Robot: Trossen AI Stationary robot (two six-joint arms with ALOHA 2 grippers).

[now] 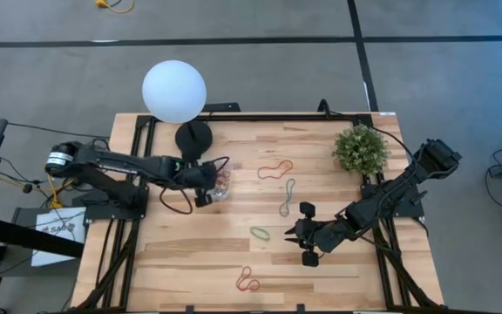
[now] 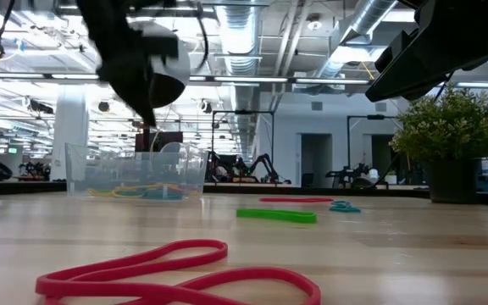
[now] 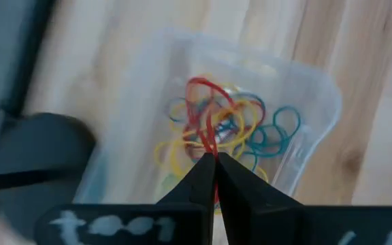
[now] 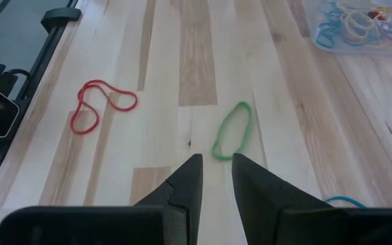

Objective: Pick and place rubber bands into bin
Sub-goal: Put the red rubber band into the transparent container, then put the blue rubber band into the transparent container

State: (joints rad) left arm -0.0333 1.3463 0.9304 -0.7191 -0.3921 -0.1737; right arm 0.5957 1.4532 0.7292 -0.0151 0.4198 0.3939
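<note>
The left arm reaches in from the surface's left edge, stretched out nearly level, and its left hand [image 3: 214,163] hangs directly over the bin [image 3: 318,102]. In the left wrist view the two dark fingers [image 3: 197,178] are pressed together on a red rubber band [image 3: 203,109], whose loops dangle from the tips above the pile of yellow, orange, teal and blue bands lying in the bin. The bin stands just beside the black round base [image 1: 193,138] of the white globe lamp [image 1: 174,91], on the side away from the surface's back edge.

The right arm comes in from the right, past the potted plant [image 1: 360,149], bent at the elbow and angled down toward the middle of the surface. Its right hand [image 4: 215,173] hovers above the wood with its fingers apart and nothing between them, pointing at a green rubber band [image 4: 233,131] that lies flat just ahead of the tips.

Other rubber bands lie loose on the surface [image 1: 338,270], all to the right of the bin: an orange one [image 1: 274,168] and a grey-green one [image 1: 287,197] nearer the plant, and a red one [image 1: 247,279] near the front edge, well apart from the bin.
</note>
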